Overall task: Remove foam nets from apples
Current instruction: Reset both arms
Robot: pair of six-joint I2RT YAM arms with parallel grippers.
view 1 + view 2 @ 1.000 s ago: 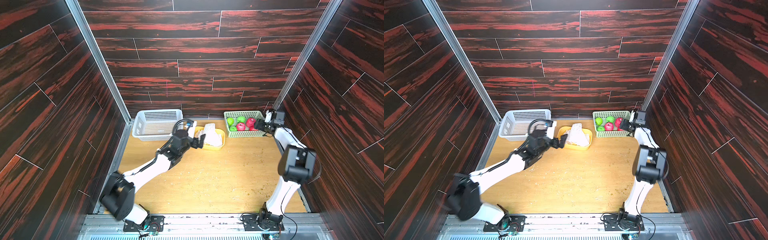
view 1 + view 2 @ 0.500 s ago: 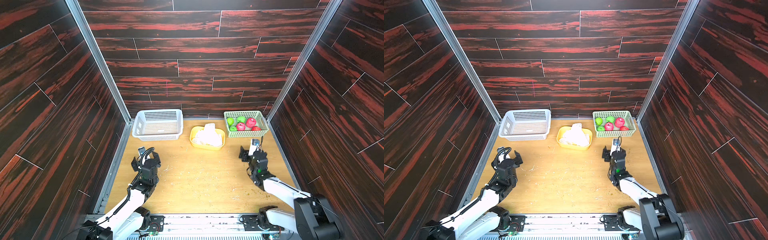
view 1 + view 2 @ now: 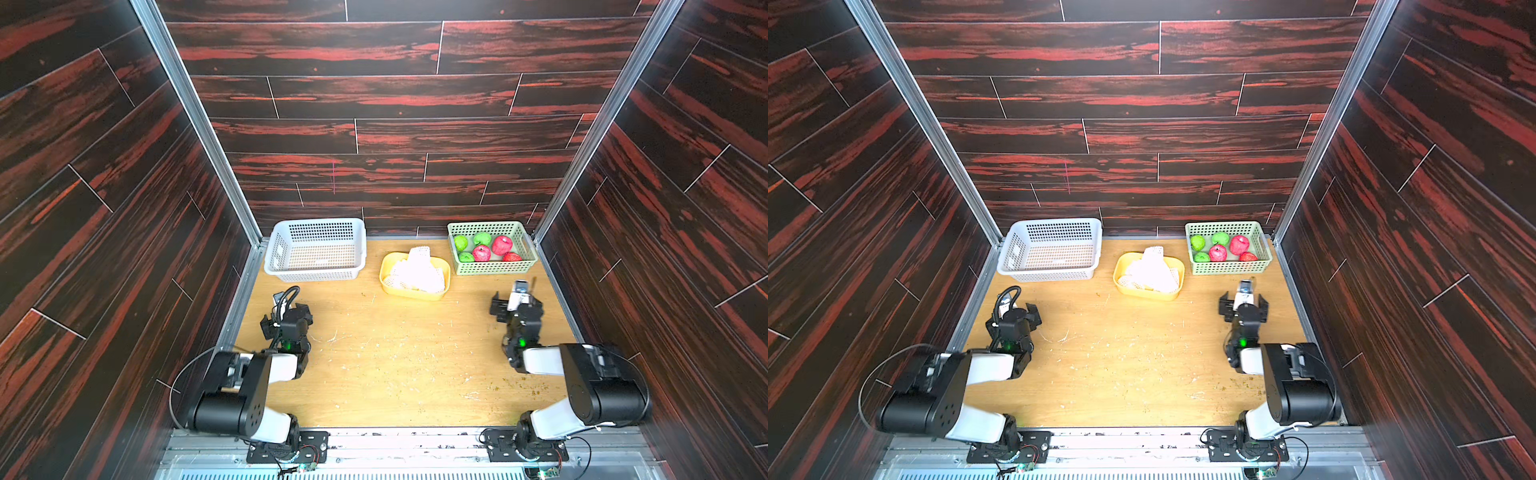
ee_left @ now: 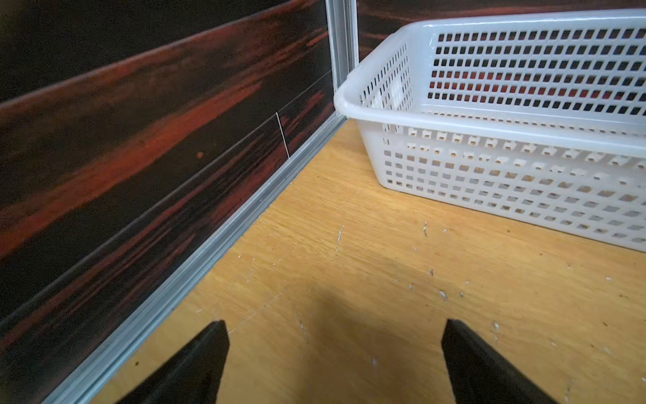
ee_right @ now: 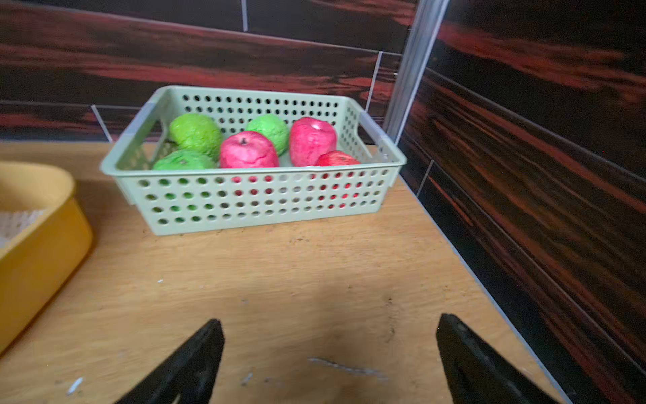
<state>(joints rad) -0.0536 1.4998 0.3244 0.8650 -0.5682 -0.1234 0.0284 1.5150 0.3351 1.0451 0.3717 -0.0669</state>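
Nearest the rail, both arms are being held folded low over the desk (image 3: 395,365). The left end effector (image 4: 334,323) is being shown with its fingers spread wide and nothing between them. The right end effector (image 5: 328,320) is likewise being shown spread and bare, above open wood.

Further out, the nets (image 3: 415,270) are being seen heaped in the yellow tub (image 3: 413,294) at mid-desk. At the far right corner the apples (image 5: 248,150) are being seen in the green basket (image 3: 490,268), three green and three red, no mesh on any. The white basket (image 4: 489,122) is standing at the far left.

The stripping step is being judged finished, with only parking left. The next move is being reckoned to call for little: a check that no net is clinging under an apple, and arms kept clear of the baskets.

Bare apple skin is being shown close up by the right wrist view, where the top views are giving only small coloured blobs. Just a sliver of the tub is being caught there, though, while the whole heap is being shown from above; how many nets are in it cannot be told. Only the white basket and the wall are being shown by the left wrist view.
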